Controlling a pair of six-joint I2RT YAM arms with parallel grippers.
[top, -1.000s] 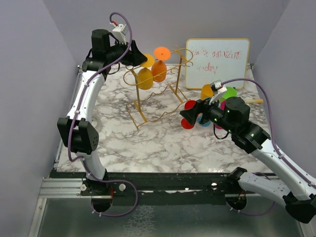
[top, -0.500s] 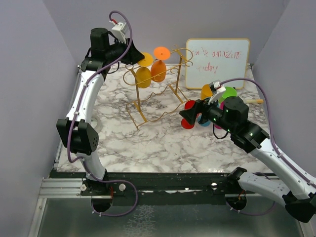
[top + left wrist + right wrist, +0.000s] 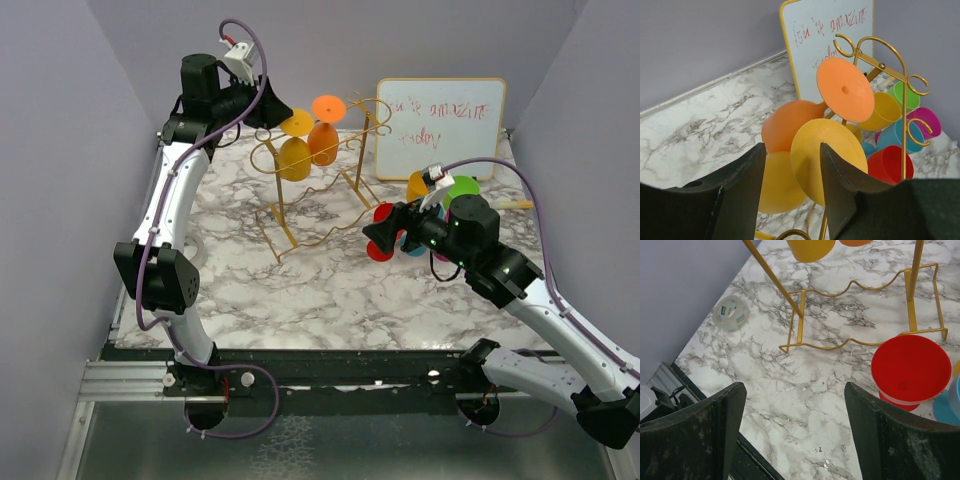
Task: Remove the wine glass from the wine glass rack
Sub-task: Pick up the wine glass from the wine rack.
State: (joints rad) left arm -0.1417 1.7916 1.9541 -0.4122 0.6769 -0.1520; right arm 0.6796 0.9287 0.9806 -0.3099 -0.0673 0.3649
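Observation:
The gold wire wine glass rack [image 3: 283, 222] [image 3: 890, 62] [image 3: 800, 320] stands at the back middle of the marble table. A yellow wine glass [image 3: 293, 158] [image 3: 830, 135] and an orange wine glass [image 3: 322, 143] [image 3: 845, 90] hang from it, with their round feet turned toward my left gripper. My left gripper [image 3: 275, 112] [image 3: 791, 146] is high at the rack's left end, just short of the yellow foot. Its jaws stand partly apart, and the foot's edge shows in the gap. My right gripper [image 3: 378, 232] [image 3: 794, 387] hovers open over bare marble, right of the rack.
A whiteboard [image 3: 440, 125] with red writing leans at the back right. Coloured cups cluster under my right arm, among them a red cup [image 3: 380, 248] [image 3: 910, 370], a green one [image 3: 463, 187] and a yellow one [image 3: 420, 185]. A tape roll [image 3: 730, 313] lies at the left. Grey walls close in three sides.
My left gripper has risen slightly at the yellow glass's foot, and its jaws stand narrower than a second ago. The right arm has not moved.

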